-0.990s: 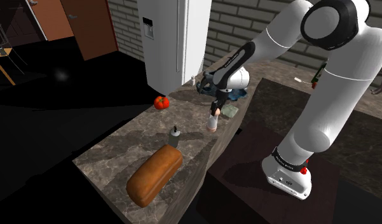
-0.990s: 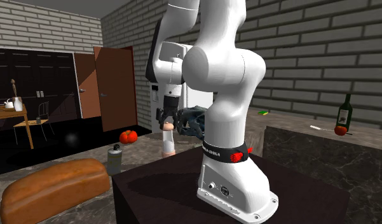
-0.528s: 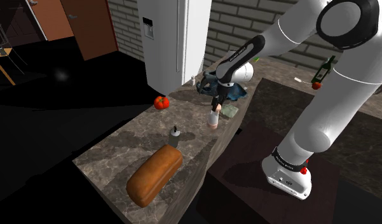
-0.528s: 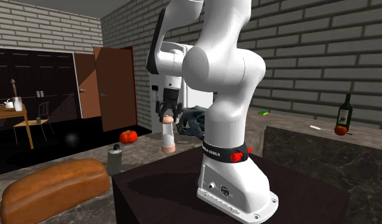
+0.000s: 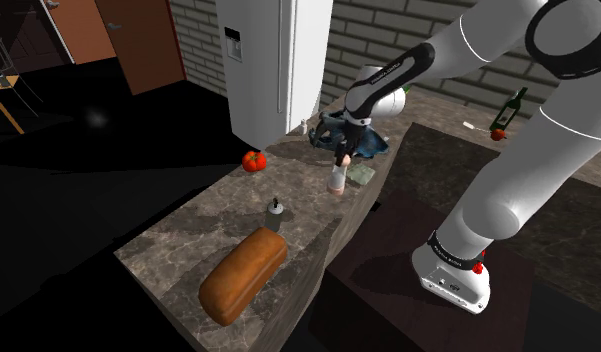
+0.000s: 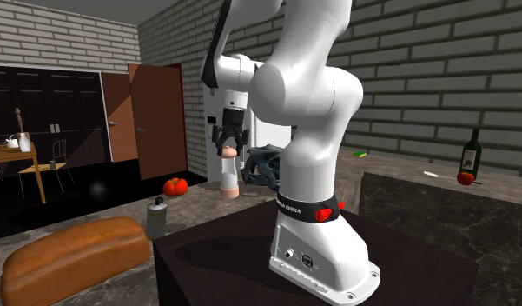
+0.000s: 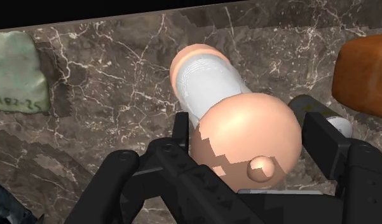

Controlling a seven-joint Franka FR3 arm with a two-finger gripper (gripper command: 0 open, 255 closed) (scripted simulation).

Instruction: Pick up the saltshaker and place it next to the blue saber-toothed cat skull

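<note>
Wrist view: dome-capped saltshaker (image 7: 229, 114), veined marble (image 7: 107, 83)

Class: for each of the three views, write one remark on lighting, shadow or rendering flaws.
Shoulder view: the floor lies very dark beside the lit veined counter; second exterior view: evenly lit brick wall, no glare; wrist view: the cap of the saltshaker shows a jagged shadow edge.

We're getting a pretty dim scene in the shoulder view: the floor (image 5: 138, 110) is nearly black apart from one faint glow patch, while the white arm (image 5: 508, 170) and fridge (image 5: 273, 60) come out bright. The wrist view is sharp but patched with shadow across the marble counter (image 7: 107, 83), with a jagged stair-step edge to the shadow on the saltshaker's cap.
</note>
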